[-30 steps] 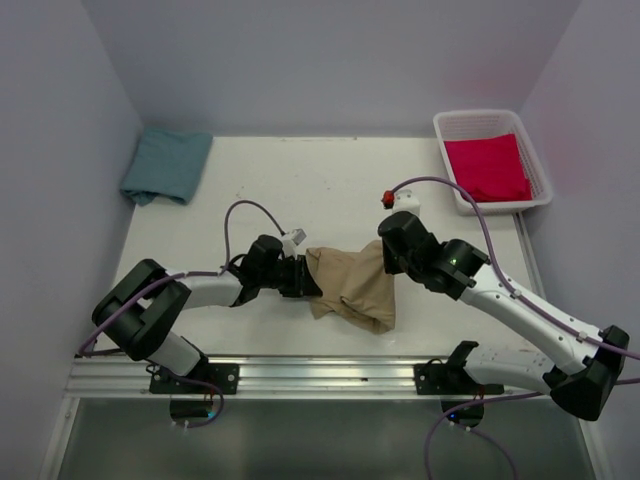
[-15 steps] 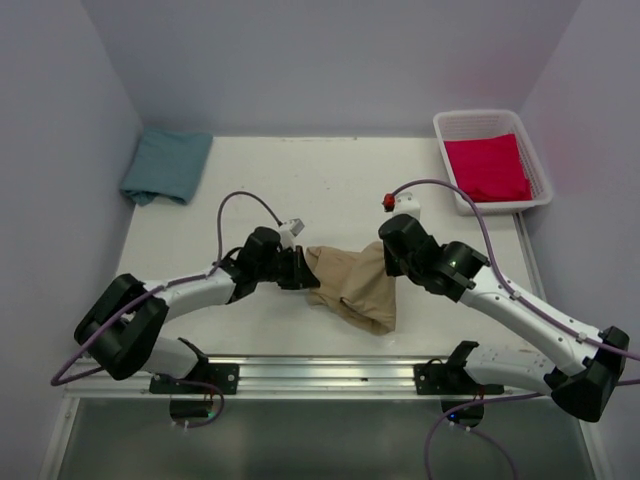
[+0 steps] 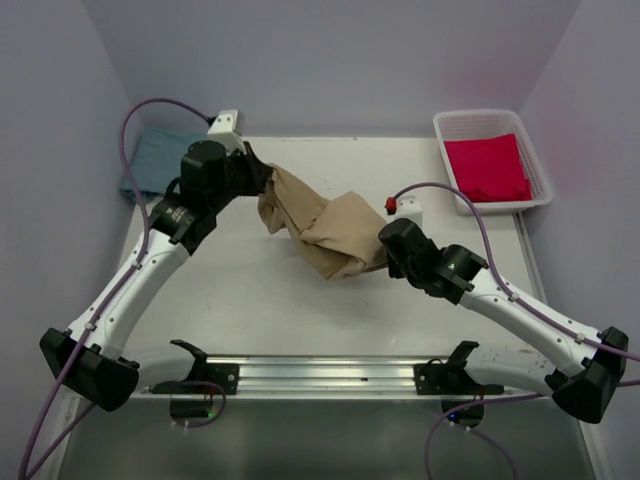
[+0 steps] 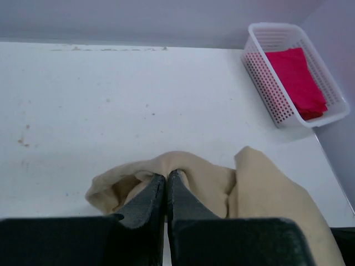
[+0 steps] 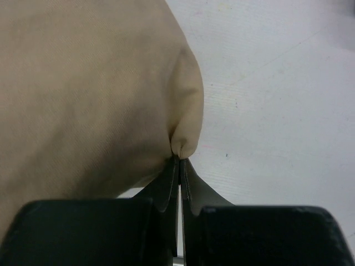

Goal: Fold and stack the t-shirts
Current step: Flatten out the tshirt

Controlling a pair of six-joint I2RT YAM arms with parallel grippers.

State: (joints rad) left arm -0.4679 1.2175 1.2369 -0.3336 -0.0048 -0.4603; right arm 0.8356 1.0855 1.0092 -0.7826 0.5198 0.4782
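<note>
**Tan shirt (image 3: 320,225) held at both ends**

The tan shirt hangs bunched over the middle of the table (image 3: 300,310). The left gripper (image 4: 167,176) is closed tight on a fold at one end, and the right gripper (image 5: 180,160) is clamped on the cloth edge at the other. The teal shirt (image 3: 150,165) lies in the far-left corner, partly behind the left arm. The red shirt (image 3: 487,166) lies in the basket (image 3: 450,125), far right.

Left gripper (image 3: 262,186) clamps tan t-shirt (image 3: 318,225) edge, swings up to the far-left — cloth lifts and stretches away from the right gripper (image 5: 180,162).
</note>
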